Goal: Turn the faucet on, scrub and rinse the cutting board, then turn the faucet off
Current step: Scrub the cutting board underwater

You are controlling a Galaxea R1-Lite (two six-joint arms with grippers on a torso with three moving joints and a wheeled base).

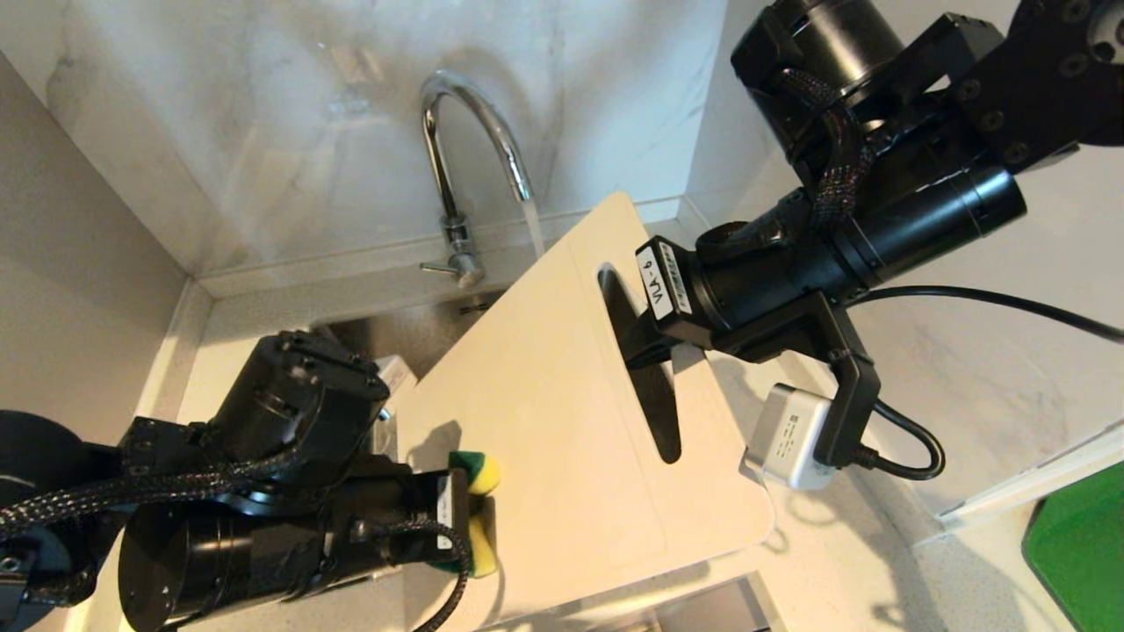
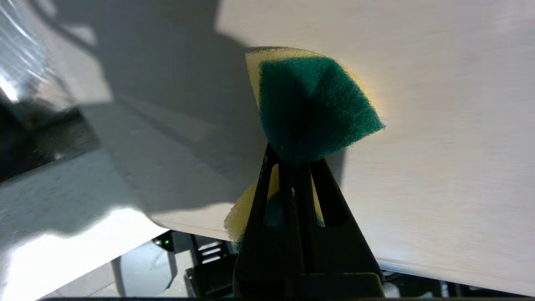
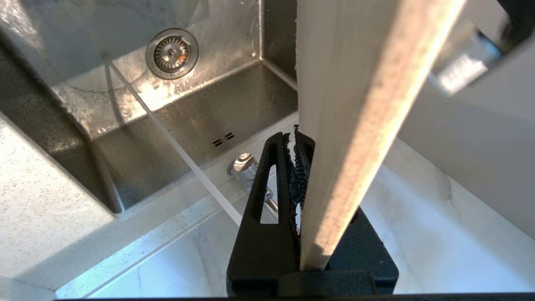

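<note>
The chrome faucet (image 1: 457,175) stands behind the sink with water running from its spout (image 1: 533,224). The cream cutting board (image 1: 544,395) is held tilted over the sink. My right gripper (image 1: 645,347) reaches into the board's handle hole and is shut on the board. In the right wrist view the board's edge (image 3: 355,104) runs up past that gripper (image 3: 292,140), with the stream of water (image 3: 175,154) beside it. My left gripper (image 1: 472,511) is shut on a yellow-and-green sponge (image 1: 483,474). The sponge (image 2: 309,104) presses on the board's face (image 2: 439,146) near its lower left corner, in front of the left gripper (image 2: 292,165).
The steel sink (image 3: 200,108) with its drain (image 3: 172,53) lies under the board. Speckled countertop (image 1: 878,562) surrounds it, and marble walls rise behind and to the right. A green object (image 1: 1080,544) sits at the far right. A white item (image 1: 395,373) shows beside the left arm.
</note>
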